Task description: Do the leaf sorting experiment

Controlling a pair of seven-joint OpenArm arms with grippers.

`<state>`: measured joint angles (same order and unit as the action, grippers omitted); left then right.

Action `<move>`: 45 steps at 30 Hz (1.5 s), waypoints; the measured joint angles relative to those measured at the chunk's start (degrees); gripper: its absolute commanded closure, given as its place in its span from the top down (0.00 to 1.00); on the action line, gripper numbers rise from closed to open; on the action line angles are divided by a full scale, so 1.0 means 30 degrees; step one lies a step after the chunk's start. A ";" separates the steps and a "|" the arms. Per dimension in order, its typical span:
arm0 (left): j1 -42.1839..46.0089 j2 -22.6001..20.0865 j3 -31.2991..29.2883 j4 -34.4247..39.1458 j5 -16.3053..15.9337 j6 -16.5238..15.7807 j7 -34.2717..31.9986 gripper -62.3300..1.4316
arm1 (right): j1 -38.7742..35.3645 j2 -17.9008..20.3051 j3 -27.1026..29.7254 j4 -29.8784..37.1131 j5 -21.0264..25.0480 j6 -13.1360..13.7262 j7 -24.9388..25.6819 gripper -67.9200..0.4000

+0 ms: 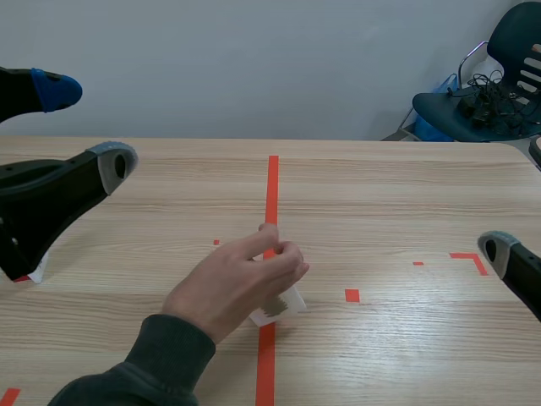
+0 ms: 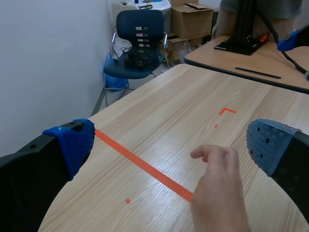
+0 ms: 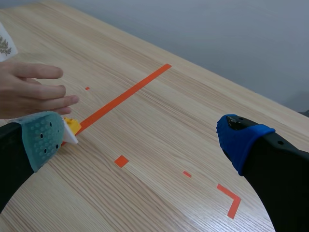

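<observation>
Card [image 1: 283, 306] under hand [image 1: 232, 288] looks thin, light; pinch 1 edge; left gripper [image 2: 171, 145], right gripper [image 3: 142, 140] both gape empty

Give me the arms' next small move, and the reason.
Probably hold both still: a person's hand is on the white card at the centre tape line; left gripper and right gripper are open, well aside.

Two leaf cards [image 3: 6, 46] [image 3: 71, 128], one hand [image 1: 235, 283]

A hand [image 1: 238, 283] hides most of the white card [image 1: 286, 304] beneath it.
</observation>
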<state>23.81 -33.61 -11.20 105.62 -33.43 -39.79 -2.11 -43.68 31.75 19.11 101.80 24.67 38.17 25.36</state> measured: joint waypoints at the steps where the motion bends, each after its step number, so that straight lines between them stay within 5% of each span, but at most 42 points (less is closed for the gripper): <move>1: 0.0117 0.0153 0.0036 0.0087 0.0000 0.0000 0.0000 1.00 | 0.0000 0.0000 0.0000 0.0000 0.0007 -0.0007 -0.0015 1.00; 15: 0.0051 0.0364 0.0073 -0.0590 0.0845 0.0000 0.0073 1.00 | 0.0000 0.0000 0.0000 0.0000 0.0007 -0.0073 -0.0029 1.00; 20: 0.0044 0.0357 0.0510 -0.0692 0.3351 0.0000 0.0277 1.00 | 0.0000 0.0000 0.0000 0.0000 0.0007 -0.0073 -0.0044 1.00; 22: 0.0015 0.0357 0.1297 -0.1137 0.3577 0.0000 0.0270 1.00 | 0.0000 0.0000 0.0000 0.0000 0.0007 -0.0073 -0.0044 1.00; 25: -0.0160 0.0364 0.2878 -0.2477 0.3942 0.0000 0.0168 1.00 | 0.0000 0.0000 0.0000 0.0000 0.0007 -0.0073 -0.0044 1.00; 29: -0.1078 0.0532 0.5282 -0.5326 0.5756 0.0532 -0.1100 1.00 | 0.0000 0.0000 0.0000 0.0000 0.0000 -0.0073 -0.0051 1.00; 38: -0.5260 0.3563 0.8684 -1.1380 0.7796 0.1275 -0.2273 1.00 | 0.0000 0.0000 0.0000 0.0000 0.0000 -0.0073 -0.0051 1.00; 45: -0.7023 0.5501 1.0892 -1.4491 0.9792 0.3446 -0.3643 1.00 | 0.0000 0.0000 0.0000 0.0000 0.0007 -0.0073 -0.0051 1.00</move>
<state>2.74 -17.10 21.47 62.15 -4.05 -29.45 -13.04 -43.68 31.75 19.11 101.80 24.69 37.95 25.21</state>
